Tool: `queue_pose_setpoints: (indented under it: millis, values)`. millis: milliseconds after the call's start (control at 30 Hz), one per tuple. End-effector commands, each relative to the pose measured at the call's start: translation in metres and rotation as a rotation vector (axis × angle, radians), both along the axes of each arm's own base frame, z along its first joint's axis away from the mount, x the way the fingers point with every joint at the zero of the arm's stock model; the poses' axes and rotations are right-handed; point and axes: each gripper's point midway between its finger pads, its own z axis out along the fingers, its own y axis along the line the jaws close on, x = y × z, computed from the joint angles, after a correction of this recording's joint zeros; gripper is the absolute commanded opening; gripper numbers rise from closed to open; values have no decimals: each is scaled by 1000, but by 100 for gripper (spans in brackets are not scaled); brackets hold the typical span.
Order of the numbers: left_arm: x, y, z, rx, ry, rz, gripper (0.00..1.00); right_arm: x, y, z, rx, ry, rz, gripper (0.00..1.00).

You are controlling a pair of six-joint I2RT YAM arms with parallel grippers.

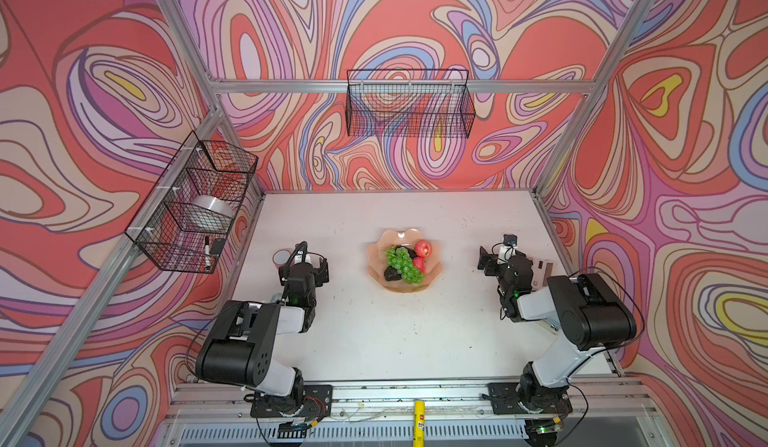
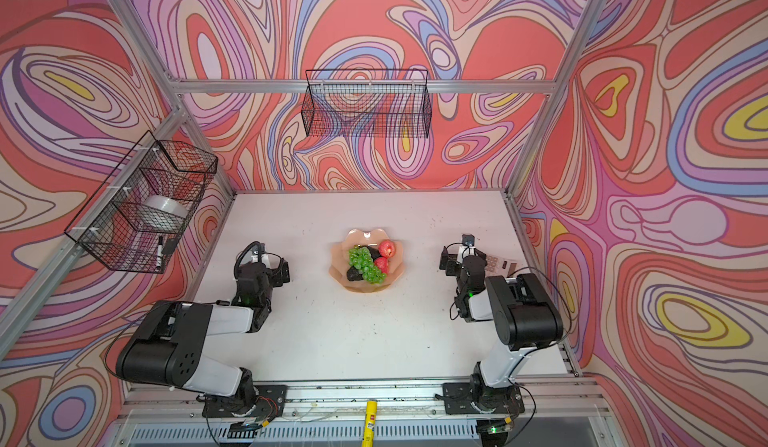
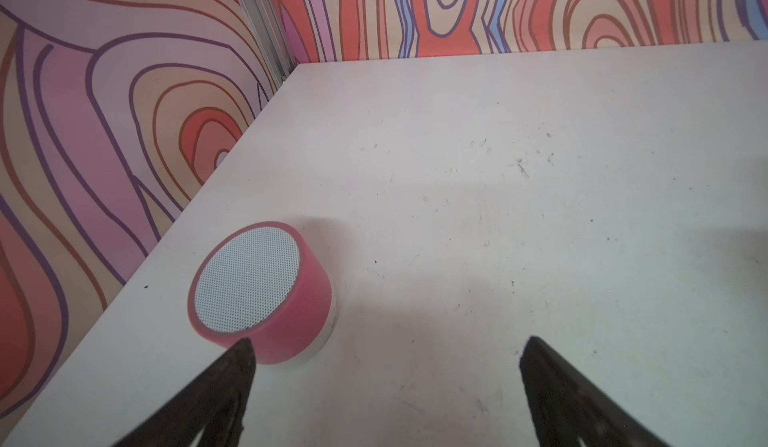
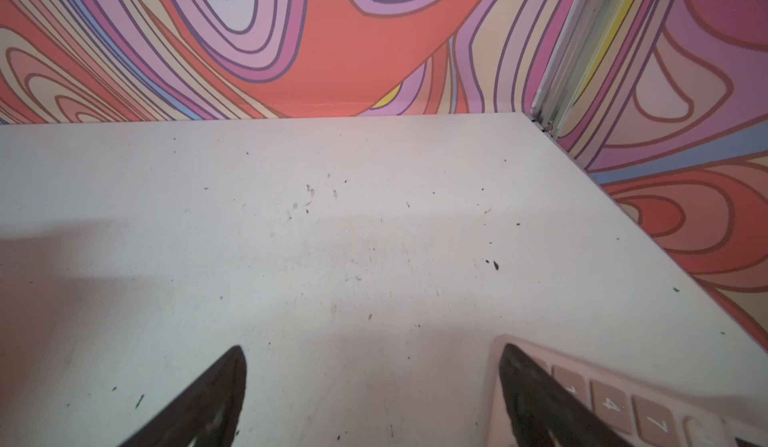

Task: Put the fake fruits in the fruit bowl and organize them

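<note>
1. I see the fruit bowl [image 1: 405, 285] mid-table, holding the grapes [image 1: 402, 263], both apples [image 1: 423, 248] and the avocados [image 1: 391, 273].
2. My left gripper [image 3: 384, 343] is spread, empty, beside the pink speaker near the table's left edge.
3. My right gripper [image 4: 372, 351] is spread, empty, at the right edge over a calculator [image 4: 623, 403].

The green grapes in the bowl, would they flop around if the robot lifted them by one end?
Probably yes. The grapes are a long bunch of many small beads draped over the other fruit, so the bunch would likely dangle and swing. Being fake, they are probably light. In the shallow fruit bowl they could drag an apple along.
</note>
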Motion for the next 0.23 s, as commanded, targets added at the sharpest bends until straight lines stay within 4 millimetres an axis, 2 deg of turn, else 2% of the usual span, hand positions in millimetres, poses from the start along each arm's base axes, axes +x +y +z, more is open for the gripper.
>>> queue_pose_setpoints:
  millis: [0,200]
  values:
    - [8,1,15,2,-55,-4,100,2,-1,8,-6,-39,1,98]
    - [13,4,11,-16,-29,3,100,2,-2,8,-6,-38,-6,98]
